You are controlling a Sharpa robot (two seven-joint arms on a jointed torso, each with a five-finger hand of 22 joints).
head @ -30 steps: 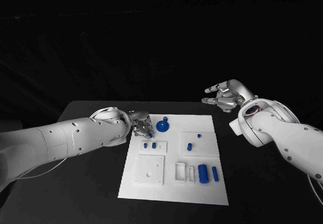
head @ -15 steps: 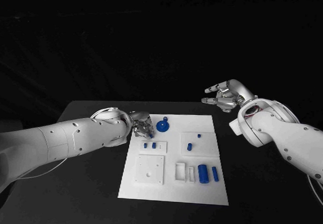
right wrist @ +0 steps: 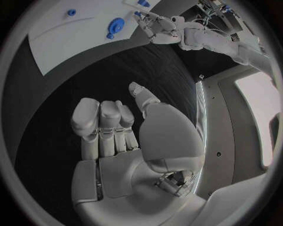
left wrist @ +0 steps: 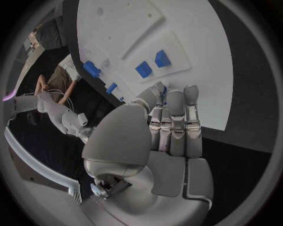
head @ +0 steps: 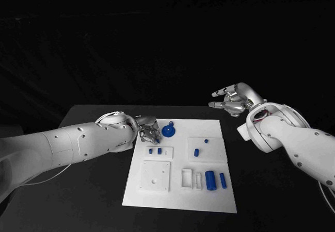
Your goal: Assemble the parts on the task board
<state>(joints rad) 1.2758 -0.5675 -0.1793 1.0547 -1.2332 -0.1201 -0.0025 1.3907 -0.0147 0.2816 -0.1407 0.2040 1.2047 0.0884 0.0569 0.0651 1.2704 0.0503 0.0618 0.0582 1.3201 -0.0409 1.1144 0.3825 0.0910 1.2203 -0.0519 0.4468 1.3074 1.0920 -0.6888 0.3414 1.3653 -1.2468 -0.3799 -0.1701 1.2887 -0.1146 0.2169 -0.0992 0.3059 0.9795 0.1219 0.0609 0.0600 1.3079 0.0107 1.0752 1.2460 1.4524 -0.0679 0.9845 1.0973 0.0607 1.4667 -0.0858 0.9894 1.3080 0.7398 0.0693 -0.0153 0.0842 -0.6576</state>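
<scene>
Left hand [head: 147, 129], fingers curled and grasping a small blue piece, hovers at the white rectangular task board's [head: 216, 200] upper-left edge beside the round blue part [head: 169, 130], likely lining up to place the held piece; right hand [head: 234, 100] idles loosely curled, empty, upper right.

task board [head: 180, 199] mid-table [head: 89, 195], parts [head: 210, 179] on it, left hand [head: 148, 129] at its far-left corner

We find very little altered over the last second. The left robot hand [head: 146, 129], at the far left edge of the flat white rectangular task board [head: 209, 198], has edged a trace closer to the round blue disc-shaped part [head: 169, 130], its fingers [head: 152, 137] pointing down at the board. We cannot tell whether they touch it. The right robot hand [head: 234, 100] has tilted a hair.
</scene>
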